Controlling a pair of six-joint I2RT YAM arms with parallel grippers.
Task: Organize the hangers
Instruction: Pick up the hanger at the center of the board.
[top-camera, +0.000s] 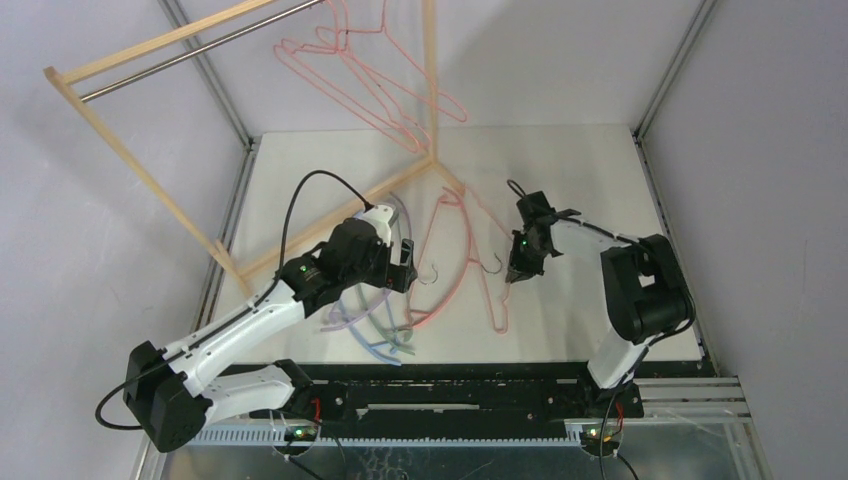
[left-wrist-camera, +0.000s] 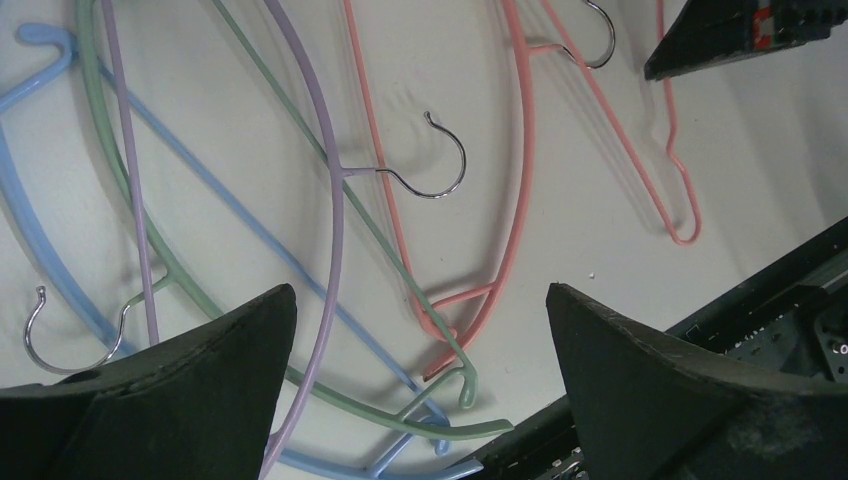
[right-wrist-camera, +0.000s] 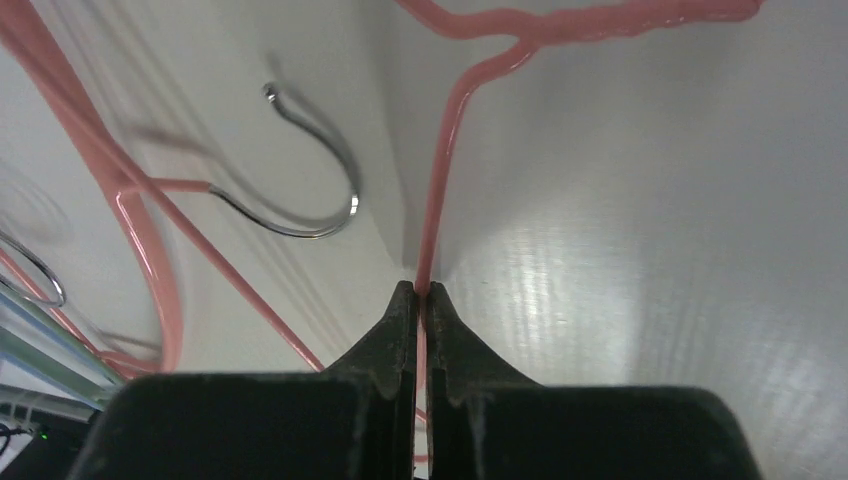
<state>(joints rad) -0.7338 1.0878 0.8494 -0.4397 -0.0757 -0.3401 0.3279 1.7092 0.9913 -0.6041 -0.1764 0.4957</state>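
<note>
Our right end effector (right-wrist-camera: 420, 295) is pinched shut on a thin, smooth pink wire hanger (right-wrist-camera: 440, 170) on the matte white tabletop (right-wrist-camera: 650, 250). Our left end effector (left-wrist-camera: 420, 300) gapes wide above the thicker curved lilac hanger (left-wrist-camera: 340, 220), green hanger (left-wrist-camera: 440, 430) and blue hanger (left-wrist-camera: 40, 40), near a shiny steel hook (left-wrist-camera: 430, 193).

Right claw (right-wrist-camera: 421, 291) tight (left claw (left-wrist-camera: 420, 292) agape)

Pink, lilac, green, blue hangers (left-wrist-camera: 341, 200)
</note>
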